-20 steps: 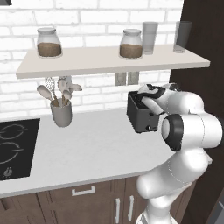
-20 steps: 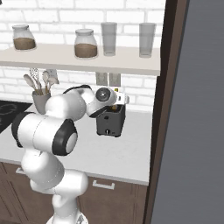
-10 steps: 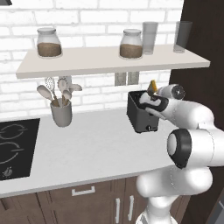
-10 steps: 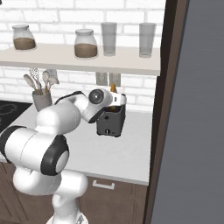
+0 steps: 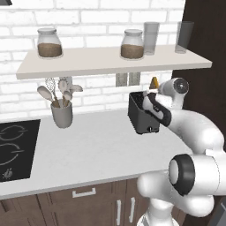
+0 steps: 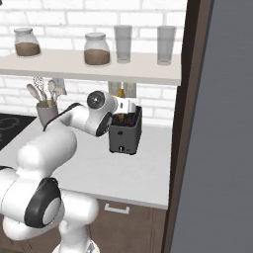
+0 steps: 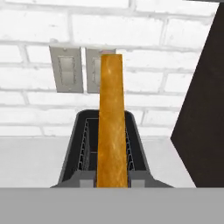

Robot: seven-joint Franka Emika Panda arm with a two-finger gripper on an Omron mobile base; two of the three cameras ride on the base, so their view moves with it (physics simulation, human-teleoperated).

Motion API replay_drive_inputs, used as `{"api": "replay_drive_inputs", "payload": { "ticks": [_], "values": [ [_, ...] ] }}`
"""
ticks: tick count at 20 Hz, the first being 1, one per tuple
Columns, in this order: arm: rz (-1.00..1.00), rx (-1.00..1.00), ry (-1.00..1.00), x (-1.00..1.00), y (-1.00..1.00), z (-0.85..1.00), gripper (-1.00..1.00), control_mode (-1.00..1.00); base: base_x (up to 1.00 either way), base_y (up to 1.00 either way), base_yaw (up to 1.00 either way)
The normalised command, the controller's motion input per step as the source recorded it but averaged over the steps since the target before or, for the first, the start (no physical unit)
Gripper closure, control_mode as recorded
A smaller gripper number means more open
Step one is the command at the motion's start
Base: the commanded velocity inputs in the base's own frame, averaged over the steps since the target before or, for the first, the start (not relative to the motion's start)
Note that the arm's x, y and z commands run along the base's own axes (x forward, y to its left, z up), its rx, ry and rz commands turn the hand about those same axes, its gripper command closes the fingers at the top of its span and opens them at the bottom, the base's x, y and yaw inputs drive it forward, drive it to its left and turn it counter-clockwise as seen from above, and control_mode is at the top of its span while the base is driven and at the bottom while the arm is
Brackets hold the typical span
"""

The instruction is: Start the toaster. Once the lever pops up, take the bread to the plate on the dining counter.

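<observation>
The gripper [image 6: 123, 109], clamped on the bread [image 7: 112, 122], is lowering it into the toaster [image 5: 142, 115]; toasting, transfer to plate remain.

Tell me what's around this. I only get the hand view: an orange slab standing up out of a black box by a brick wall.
Observer: The box is the toaster, on a pale counter. A shelf above it carries two jars and two glasses.
Operator: Anything beside it?
Observer: To its left, well apart, stands a grey pot of utensils.
Operator: And further left?
Observer: A black cooktop, set into the counter.
</observation>
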Motion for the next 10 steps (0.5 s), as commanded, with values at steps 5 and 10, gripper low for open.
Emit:
{"api": "replay_drive_inputs", "payload": {
  "ticks": [5, 10],
  "values": [
    [0.00, 0.00, 0.19, -0.93, 0.11, 0.05, 1.00, -1.00, 0.00, 0.00, 0.00],
    [0.00, 0.00, 0.17, -1.00, 0.21, 0.11, 1.00, -1.00, 0.00, 0.00, 0.00]
  ]
}}
